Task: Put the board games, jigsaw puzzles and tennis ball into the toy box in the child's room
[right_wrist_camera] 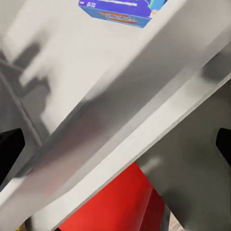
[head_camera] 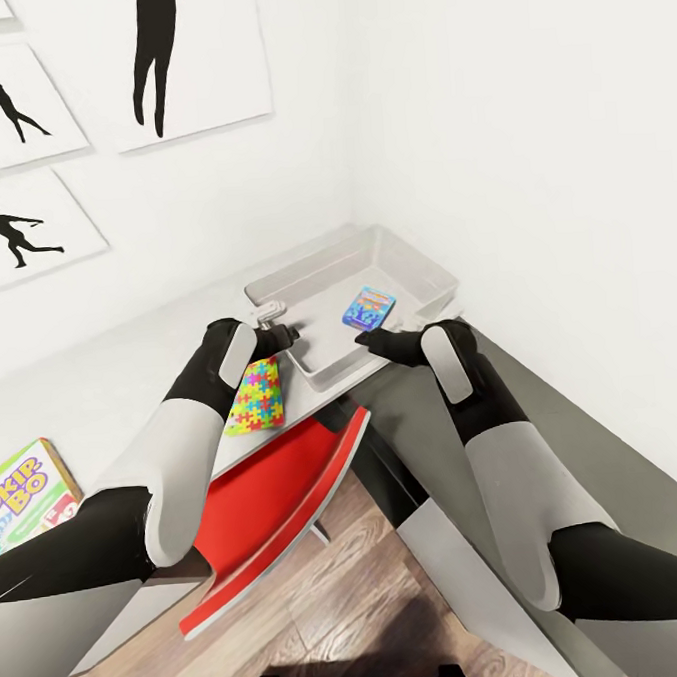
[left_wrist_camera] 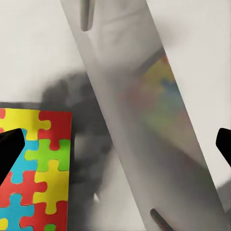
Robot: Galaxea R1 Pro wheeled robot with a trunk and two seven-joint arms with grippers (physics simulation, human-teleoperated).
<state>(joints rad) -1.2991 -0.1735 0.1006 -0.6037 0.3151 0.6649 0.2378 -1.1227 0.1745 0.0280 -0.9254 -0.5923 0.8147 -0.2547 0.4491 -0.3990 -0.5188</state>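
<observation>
In the head view, the shallow light grey toy box (head_camera: 415,274) sits at the far right end of the long light grey table (head_camera: 101,383), a small blue game box (head_camera: 369,308) lying inside. The left gripper (head_camera: 278,334) hangs at the box's near-left corner, beside a multicolour jigsaw puzzle slab (head_camera: 255,397); the right gripper (head_camera: 371,341) is at the near rim. A green-white SKIP-BO game box (head_camera: 27,495) lies far left. A red chair (head_camera: 278,502) stands below. In the left wrist view, the fingertips (left_wrist_camera: 9,149) are spread wide over puzzle and rim. In the right wrist view, the fingertips (right_wrist_camera: 10,147) are likewise parted, empty, above the rim.

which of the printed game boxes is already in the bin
The small blue box, lying flat on the floor of the grey toy box. The green SKIP-BO box lies out on the table, far from the bin.
</observation>
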